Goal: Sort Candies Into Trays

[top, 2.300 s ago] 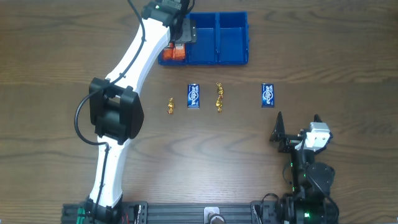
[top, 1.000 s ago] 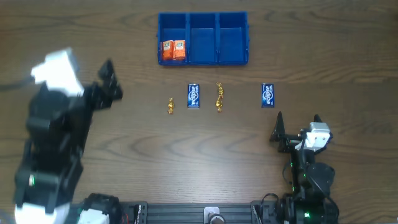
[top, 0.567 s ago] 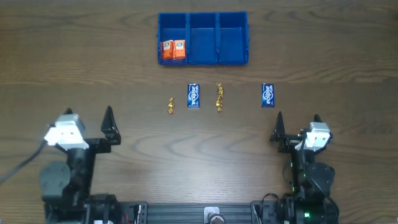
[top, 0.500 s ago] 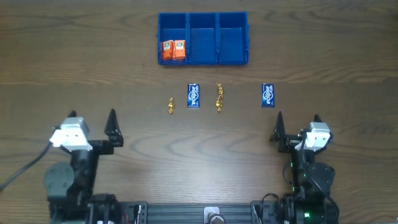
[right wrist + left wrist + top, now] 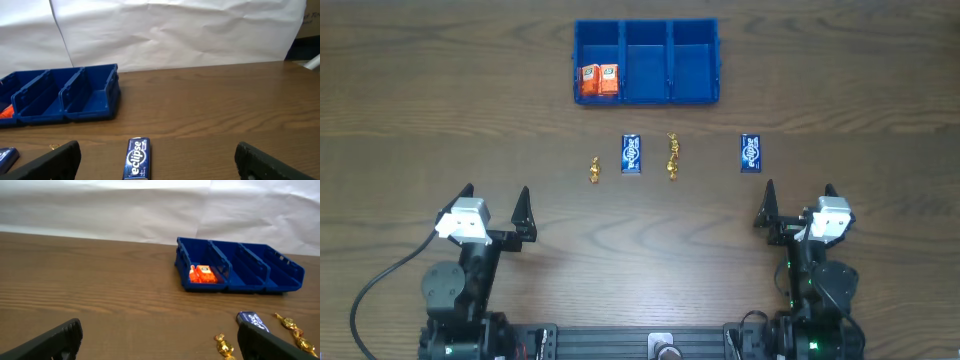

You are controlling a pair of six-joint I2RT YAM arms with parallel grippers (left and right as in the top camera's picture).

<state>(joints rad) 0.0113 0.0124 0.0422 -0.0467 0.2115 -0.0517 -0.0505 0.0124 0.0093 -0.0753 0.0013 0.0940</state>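
Note:
A blue three-compartment tray (image 5: 646,95) stands at the far middle of the table, two orange candy boxes (image 5: 598,80) in its left compartment (image 5: 202,273). In front of it lie a gold wrapped candy (image 5: 594,171), a blue gum pack (image 5: 632,154), a pair of gold candies (image 5: 672,157) and a second blue gum pack (image 5: 750,153) (image 5: 137,158). My left gripper (image 5: 496,205) rests open near the front left, nothing between its fingers. At the front right my right gripper (image 5: 797,203) stands open and empty, facing the right gum pack.
Bare wooden table surrounds the candies on all sides. A white backdrop (image 5: 175,30) hangs behind the far table edge. The tray's middle and right compartments (image 5: 692,60) hold nothing.
My left arm has pulled back from over the tray's left compartment to its resting place at the front left. The orange boxes stay in the tray. The right arm has kept still.

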